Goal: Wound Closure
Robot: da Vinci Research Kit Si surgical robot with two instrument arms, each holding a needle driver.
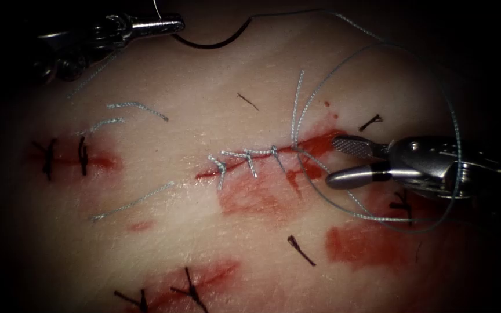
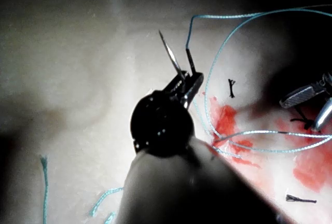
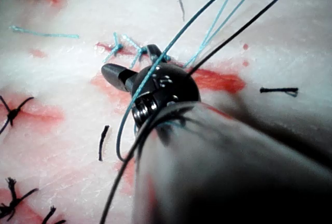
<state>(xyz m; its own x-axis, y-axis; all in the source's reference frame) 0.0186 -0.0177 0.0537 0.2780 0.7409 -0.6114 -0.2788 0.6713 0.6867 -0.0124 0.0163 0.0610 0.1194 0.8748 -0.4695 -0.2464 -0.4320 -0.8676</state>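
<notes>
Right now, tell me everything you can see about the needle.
The needle is a thin, dark, curved piece of metal, held clear of the tissue, above and left of the cut. The left tool grips it with shut jaws; from the left wrist camera both the sharp tip and the tail end rise past the jaws. Pale thread runs from its tail and loops round the right tool.

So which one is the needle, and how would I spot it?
Find the tissue, then the left tool raised beyond the cut. Its shut jaws hold the needle, clear of the tissue. Unlike the pale, fuzzy thread, it is one smooth, dark, stiff curve.
</notes>
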